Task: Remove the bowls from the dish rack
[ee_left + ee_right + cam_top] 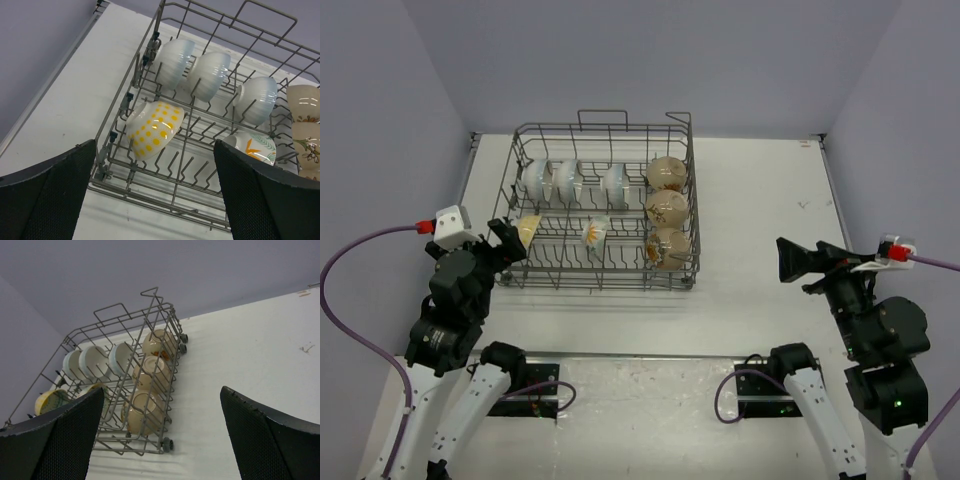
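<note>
- The left gripper (508,238) is seen at the near left corner of the dish rack (570,276), with its jaws spread wide and nothing held between them.
- The right gripper (792,260) is poised over the bare table (760,190), well apart from the rack's right side. Its jaws are likewise spread and empty.
- Eight bowls (142,415) can be counted in the rack and none outside it, so the unloading is judged to be at its first pick, not yet made.
- In the near row, a yellow-dotted bowl (152,131) is propped on its side among the tines (172,161) at the left end, just beside the left gripper. A floral bowl (593,234) is lodged near the middle of the same row.
- Along the right side, three tan bowls (666,208) are lined up from front to back.
- In the far row, three white bowls (568,178) are stood on edge.
- One of the tan bowls is judged the likely first target. The spread jaws would need to be carried over the rack's wall and set astride the bowl's rim. They would then be closed and raised straight up so that no tine is snagged.
</note>
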Controlling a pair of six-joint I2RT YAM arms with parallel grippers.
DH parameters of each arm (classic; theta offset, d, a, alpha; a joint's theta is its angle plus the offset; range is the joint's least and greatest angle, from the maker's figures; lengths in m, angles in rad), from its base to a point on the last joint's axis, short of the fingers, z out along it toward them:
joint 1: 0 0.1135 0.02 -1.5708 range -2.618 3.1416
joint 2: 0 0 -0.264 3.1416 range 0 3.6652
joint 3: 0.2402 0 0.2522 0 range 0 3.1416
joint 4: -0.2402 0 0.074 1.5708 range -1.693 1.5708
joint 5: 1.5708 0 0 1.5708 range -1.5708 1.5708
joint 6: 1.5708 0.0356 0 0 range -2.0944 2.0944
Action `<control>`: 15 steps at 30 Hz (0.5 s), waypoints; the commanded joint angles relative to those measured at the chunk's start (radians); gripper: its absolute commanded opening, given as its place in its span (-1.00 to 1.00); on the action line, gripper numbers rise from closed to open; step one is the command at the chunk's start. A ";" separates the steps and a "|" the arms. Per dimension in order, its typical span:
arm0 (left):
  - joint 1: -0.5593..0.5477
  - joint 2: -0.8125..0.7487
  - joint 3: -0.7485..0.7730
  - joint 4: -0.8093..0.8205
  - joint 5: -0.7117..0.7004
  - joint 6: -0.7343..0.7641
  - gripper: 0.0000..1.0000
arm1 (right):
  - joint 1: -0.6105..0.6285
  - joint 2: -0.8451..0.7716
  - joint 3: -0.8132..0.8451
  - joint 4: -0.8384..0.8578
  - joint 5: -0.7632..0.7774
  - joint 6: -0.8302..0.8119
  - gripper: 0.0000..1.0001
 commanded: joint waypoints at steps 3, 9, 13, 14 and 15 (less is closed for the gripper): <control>-0.001 0.002 0.005 0.005 -0.022 -0.014 1.00 | 0.003 -0.009 0.001 0.036 0.011 0.006 0.98; 0.027 -0.021 0.020 -0.023 -0.091 -0.051 1.00 | 0.003 0.011 0.050 0.149 -0.144 0.072 0.98; 0.087 -0.061 0.023 -0.030 -0.147 -0.080 1.00 | 0.004 0.239 0.233 0.364 -0.556 0.253 0.98; 0.091 -0.059 0.031 -0.053 -0.187 -0.105 1.00 | 0.013 0.366 0.271 0.407 -0.654 0.332 0.98; 0.098 -0.059 0.034 -0.079 -0.225 -0.118 1.00 | 0.102 0.432 0.359 0.436 -0.641 0.345 0.98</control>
